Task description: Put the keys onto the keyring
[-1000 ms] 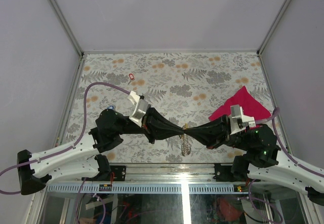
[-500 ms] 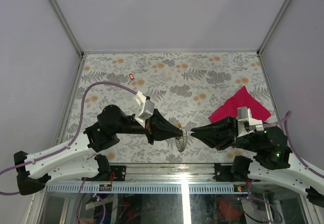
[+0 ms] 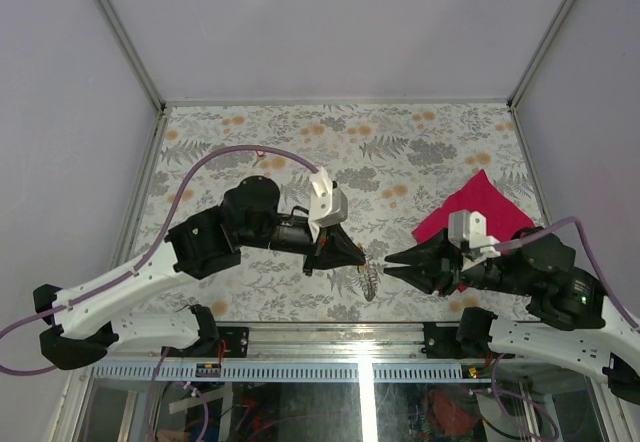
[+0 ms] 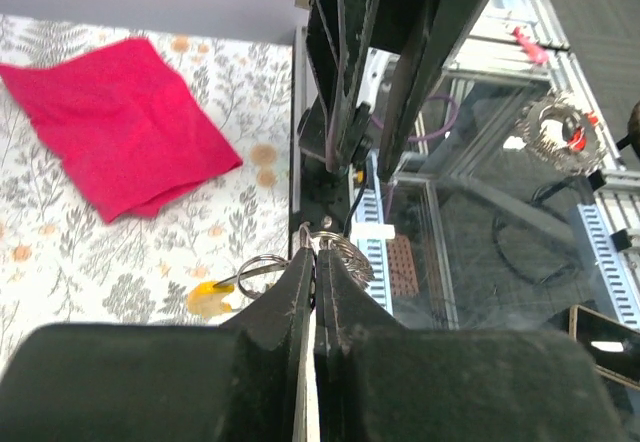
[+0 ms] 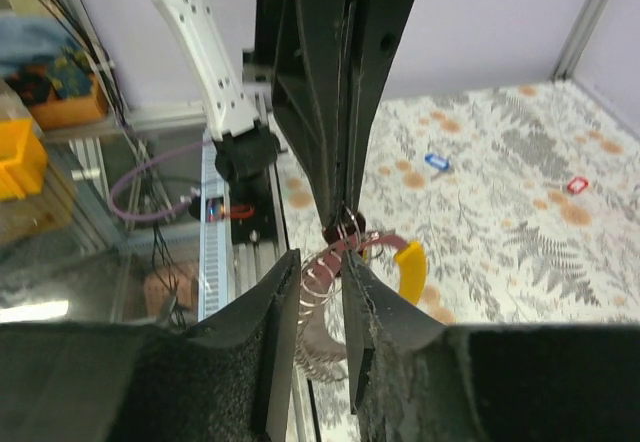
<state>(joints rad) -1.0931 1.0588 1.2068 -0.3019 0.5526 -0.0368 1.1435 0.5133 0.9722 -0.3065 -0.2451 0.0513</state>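
The keyring [image 3: 368, 278], a bunch of thin silvery loops with a small yellow piece [image 4: 210, 298], hangs high above the table. My left gripper [image 3: 358, 259] is shut on its top, and the loops stick out past the pinched tips of that gripper [image 4: 318, 254]. My right gripper [image 3: 388, 264] faces it from the right with its jaws a little open. In the right wrist view the keyring [image 5: 330, 274] shows between the tips of this gripper [image 5: 322, 262], not clamped. A blue key [image 5: 435, 161] and a red key [image 5: 574, 185] lie farther off on the floral table.
A magenta cloth [image 3: 472, 208] lies at the right of the floral tabletop [image 3: 400, 152], behind my right arm. The metal frame rail [image 3: 330, 324] runs along the near edge, well below the keyring. A purple cable [image 3: 230, 159] arcs over my left arm.
My right gripper has opened off the keyring and drawn back a little to the right. My left arm has swung forward and rightward, still pinching the ring.
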